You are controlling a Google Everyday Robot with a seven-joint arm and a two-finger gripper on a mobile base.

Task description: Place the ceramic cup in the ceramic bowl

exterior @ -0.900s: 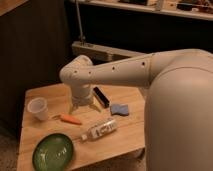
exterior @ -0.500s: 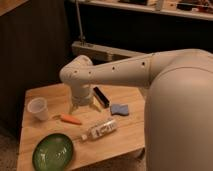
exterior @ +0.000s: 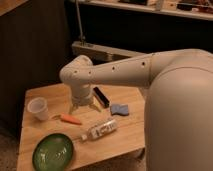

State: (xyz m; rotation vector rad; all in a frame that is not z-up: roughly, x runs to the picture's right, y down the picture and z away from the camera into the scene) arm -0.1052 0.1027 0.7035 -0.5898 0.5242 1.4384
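The ceramic cup (exterior: 38,108) is a small whitish tapered cup standing upright at the left side of the wooden table (exterior: 125,135). The ceramic bowl (exterior: 53,151) is a shallow glossy green dish at the table's front left corner, in front of the cup. My gripper (exterior: 81,106) hangs from the white arm over the middle of the table, to the right of the cup and above the orange carrot-like object (exterior: 70,119). It holds nothing that I can see.
A clear labelled bottle (exterior: 101,129) lies on its side right of the bowl. A blue sponge-like piece (exterior: 119,109) and a black bar (exterior: 101,97) lie behind it. My white arm and body fill the right side. Dark cabinets stand behind the table.
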